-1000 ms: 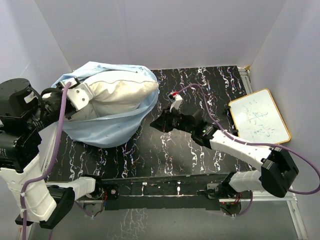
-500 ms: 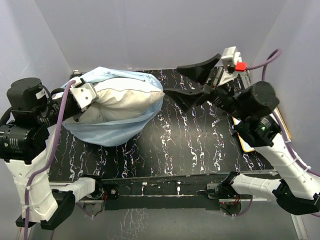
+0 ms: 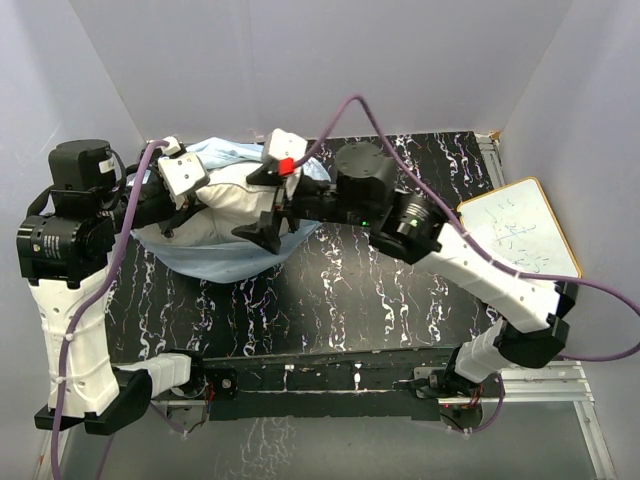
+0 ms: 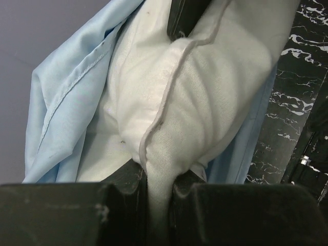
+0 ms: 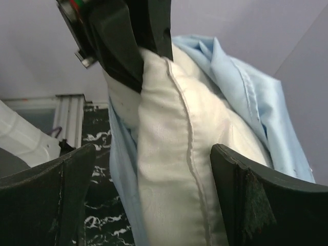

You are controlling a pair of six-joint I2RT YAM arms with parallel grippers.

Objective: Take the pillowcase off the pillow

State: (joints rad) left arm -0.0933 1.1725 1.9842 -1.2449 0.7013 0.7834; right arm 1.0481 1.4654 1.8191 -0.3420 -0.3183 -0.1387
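The cream pillow hangs at the back left, half out of the pale blue pillowcase, which droops beneath and behind it. My left gripper is shut on a corner of the pillow; in the left wrist view the cream fabric is pinched between the jaws of the left gripper, with pillowcase on both sides. My right gripper is open and straddles the pillow's free end. In the right wrist view the pillow fills the gap of the right gripper, whose fingers stand apart from it.
A wood-framed whiteboard lies at the table's right edge. The black marbled tabletop stretches in front of the pillow. Pale grey walls close in the back and both sides. The right arm spans the table's middle.
My right gripper opened, swung up from mid-table and came back left to straddle the pillow's end. The left arm sank, lowering the pillow by its corner.
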